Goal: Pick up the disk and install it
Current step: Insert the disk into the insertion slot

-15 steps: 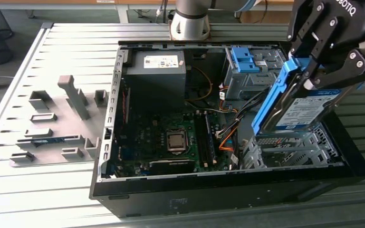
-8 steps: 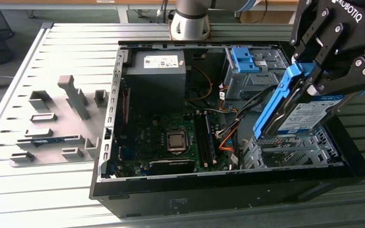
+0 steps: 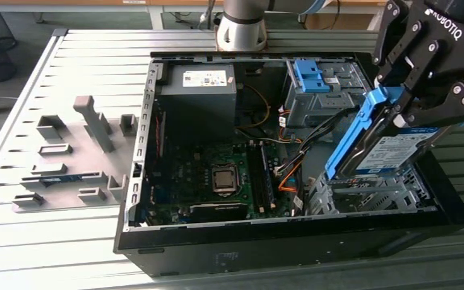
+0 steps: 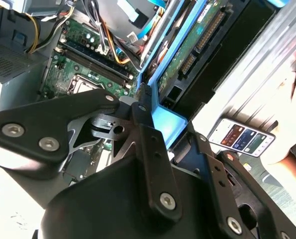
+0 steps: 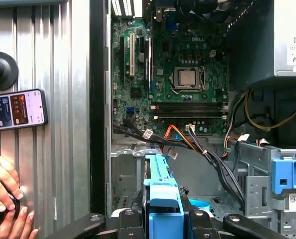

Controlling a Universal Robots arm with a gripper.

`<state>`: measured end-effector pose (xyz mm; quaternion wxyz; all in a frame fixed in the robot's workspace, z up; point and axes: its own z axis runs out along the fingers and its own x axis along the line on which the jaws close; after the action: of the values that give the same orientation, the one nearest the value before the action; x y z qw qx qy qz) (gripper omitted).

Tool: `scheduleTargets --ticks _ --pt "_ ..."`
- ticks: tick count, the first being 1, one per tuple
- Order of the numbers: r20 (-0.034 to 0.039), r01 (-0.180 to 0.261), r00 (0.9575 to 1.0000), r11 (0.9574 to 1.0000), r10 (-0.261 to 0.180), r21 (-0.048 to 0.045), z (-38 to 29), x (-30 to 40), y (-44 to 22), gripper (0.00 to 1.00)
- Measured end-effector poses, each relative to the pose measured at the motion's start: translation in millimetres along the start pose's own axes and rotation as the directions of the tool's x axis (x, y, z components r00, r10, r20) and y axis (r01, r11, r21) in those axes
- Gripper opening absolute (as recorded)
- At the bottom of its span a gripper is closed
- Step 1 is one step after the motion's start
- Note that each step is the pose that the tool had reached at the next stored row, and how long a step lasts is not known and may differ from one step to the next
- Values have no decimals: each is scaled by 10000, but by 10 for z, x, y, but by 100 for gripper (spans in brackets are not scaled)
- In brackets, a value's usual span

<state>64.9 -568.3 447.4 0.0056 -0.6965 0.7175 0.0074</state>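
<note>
Jaws: I have them closed on the disk [image 3: 393, 151], pinching its blue bracket edge; the gripper [image 3: 413, 99] hangs over the case's right side in the exterior view.
Fixture plate: at the exterior view's left, a grey plate with upright blocks and slots [image 3: 70, 157] lies on the slatted worktop [image 3: 22, 90], beside the case; I judge it a holder for parts.
Case: the open computer case [image 3: 296, 241] lies on its side on the worktop, so the inside faces up and I can reach down into it.
Power supply: the grey box with a white sticker [image 3: 200, 81] sits in the case's far left corner.
Motherboard: it covers the case floor, processor socket [image 3: 224, 179] near the middle.
Release latch: a blue latch is fitted on top of the far drive cage.
Disk: held tilted, label outward, lower edge just above the metal drive cage [image 3: 369, 193] at the case's near right corner; I judge the tilt is for lining it up with the bay. Whether it already touches the cage I cannot tell.
Cables: black and orange leads [image 5: 188, 142] run close to the bay.
Outside the case: a phone [image 5: 16, 109] lies on the worktop, a person's hand [image 5: 1, 181] beside it.
</note>
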Motion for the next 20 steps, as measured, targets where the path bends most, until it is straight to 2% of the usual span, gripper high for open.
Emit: scheduleTargets --ticks 5,9,20 --pt "0 -5 10000 10000 5 0 48 1 -11 37" --pt "0 -41 10000 10000 41 1 67 6 -32 37" --pt "1 -293 9996 9996 293 6 125 18 -35 37"
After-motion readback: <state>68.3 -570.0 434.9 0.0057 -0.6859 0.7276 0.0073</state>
